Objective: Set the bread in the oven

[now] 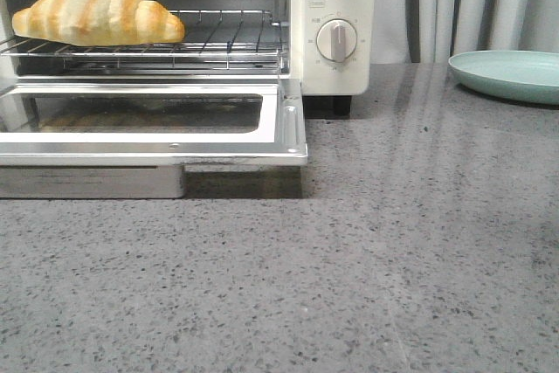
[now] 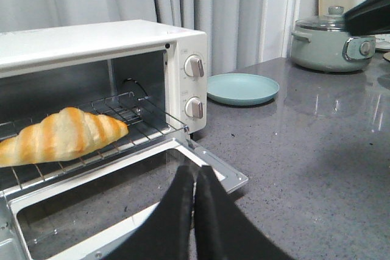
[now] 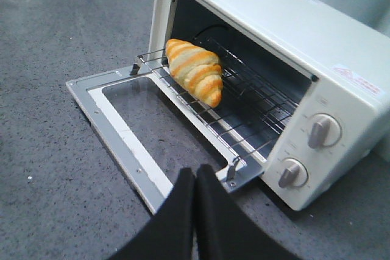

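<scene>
Bread (image 1: pixel 98 13): lies on the wire rack (image 1: pixel 227 41) inside the oven (image 1: pixel 332 24), toward the rack's left half in the front view, one tapered end pointing at the bare right half. It touches nothing but the rack.

Oven door (image 1: pixel 293 124): folded down flat, glass pane facing up, its front edge jutting over the grey countertop (image 1: pixel 393 259). The right corner of the door ends just short of the oven's dial panel.

Open room: the countertop in front of and to the right of the door is bare speckled stone. A pale green plate (image 1: pixel 511 72) sits well apart at the right, cut off by the frame edge.

Left gripper (image 2: pixel 194 181): dark fingers pressed together, nothing between them, above the door's right corner.

Right gripper (image 3: pixel 195 181): fingers likewise pressed together and empty, near the same end of the door, seen from the oven's other side.

View differences: neither gripper appears in the front view. Only the left wrist view shows a lidded green pot (image 2: pixel 326 44) beyond the plate. The right wrist view shows the oven's top and both dials (image 3: pixel 323 131) from above.

Hidden: the front view crops the oven's top and left side. A dark shape at the left wrist view's upper right corner cannot be identified.
</scene>
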Available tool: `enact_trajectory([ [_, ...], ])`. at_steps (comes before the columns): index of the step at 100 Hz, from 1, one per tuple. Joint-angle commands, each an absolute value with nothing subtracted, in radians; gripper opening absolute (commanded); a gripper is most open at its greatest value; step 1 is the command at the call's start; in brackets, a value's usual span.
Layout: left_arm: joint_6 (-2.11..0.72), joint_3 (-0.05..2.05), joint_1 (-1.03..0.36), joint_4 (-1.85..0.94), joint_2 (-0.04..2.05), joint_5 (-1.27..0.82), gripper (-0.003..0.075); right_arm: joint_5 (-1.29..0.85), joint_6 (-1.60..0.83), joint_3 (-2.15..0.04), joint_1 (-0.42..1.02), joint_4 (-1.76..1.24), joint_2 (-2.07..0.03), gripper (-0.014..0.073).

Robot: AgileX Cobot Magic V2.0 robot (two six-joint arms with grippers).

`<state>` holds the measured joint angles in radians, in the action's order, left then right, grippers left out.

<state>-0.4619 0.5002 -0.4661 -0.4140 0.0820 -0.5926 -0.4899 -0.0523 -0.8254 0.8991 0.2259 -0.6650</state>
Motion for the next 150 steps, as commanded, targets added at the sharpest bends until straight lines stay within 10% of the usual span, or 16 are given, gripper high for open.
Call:
enact_trajectory([
  [1, -0.451, 0.476, -0.462, -0.431, 0.076, -0.488, -0.0022, -0.44, -0.054, -0.749, 0.895, 0.249, -0.507, -0.0048],
  [43, -0.451, 0.417, -0.462, -0.433, 0.077, -0.415, -0.0021, -0.698, 0.246, -0.604, 0.77, 0.689, -0.026, -0.0048],
  [150, -0.451, 0.354, -0.386, -0.238, 0.049, -0.312, -0.0021, -0.706, 0.246, -0.604, 0.77, 0.649, -0.017, -0.0048],
])
